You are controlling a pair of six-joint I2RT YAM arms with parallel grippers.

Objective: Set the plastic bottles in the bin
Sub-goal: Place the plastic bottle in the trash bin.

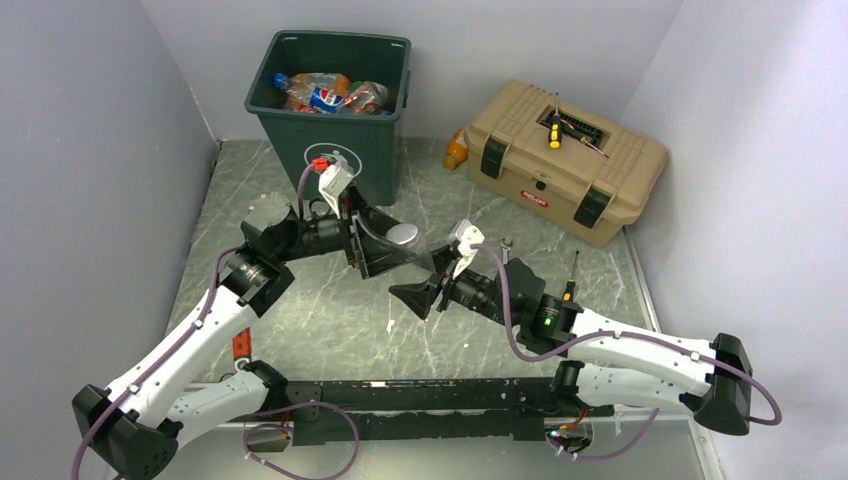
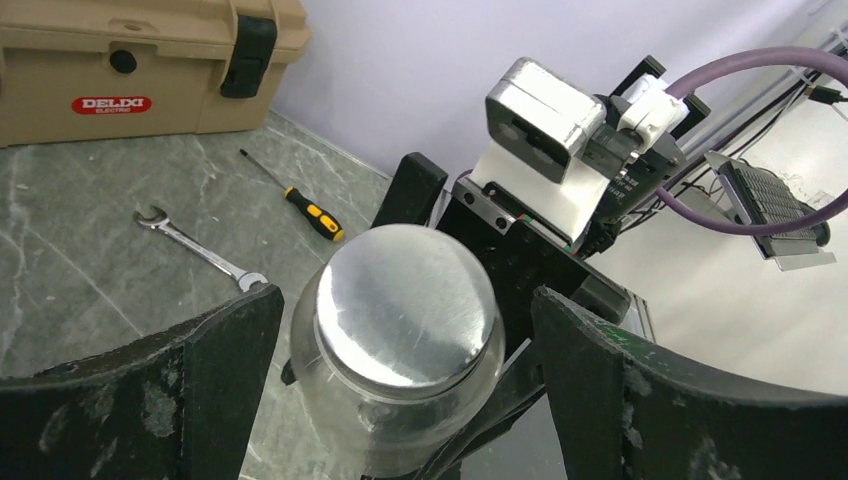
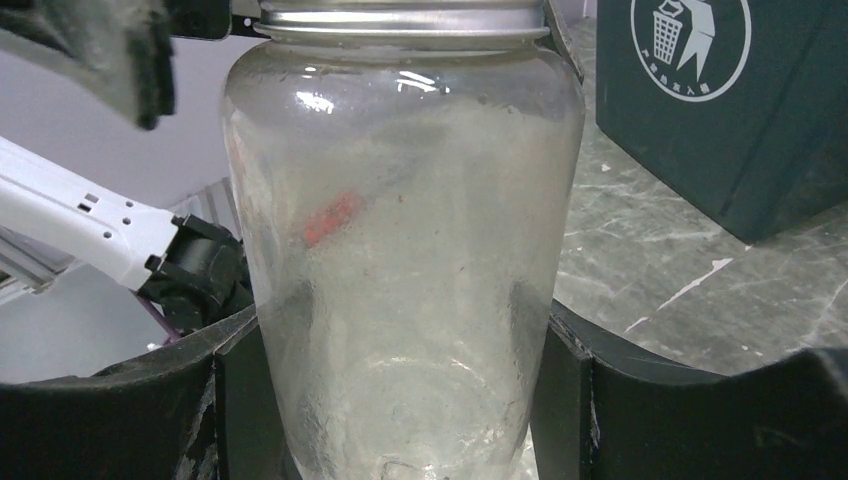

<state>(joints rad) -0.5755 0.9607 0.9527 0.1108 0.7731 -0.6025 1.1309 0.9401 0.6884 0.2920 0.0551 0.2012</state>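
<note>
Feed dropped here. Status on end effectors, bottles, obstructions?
Right end effector clamps clear jar. Left end effector open astride its lid. Bottles in bin, orange bottle beside toolbox.

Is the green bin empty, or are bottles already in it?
Not empty. The top view shows several plastic bottles lying inside the bin, piled close to its rim, one with a blue label.

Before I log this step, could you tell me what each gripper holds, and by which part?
The right gripper clamps the clear jar by its lower body. The left gripper stands open around its silver lid, holding nothing.
</note>
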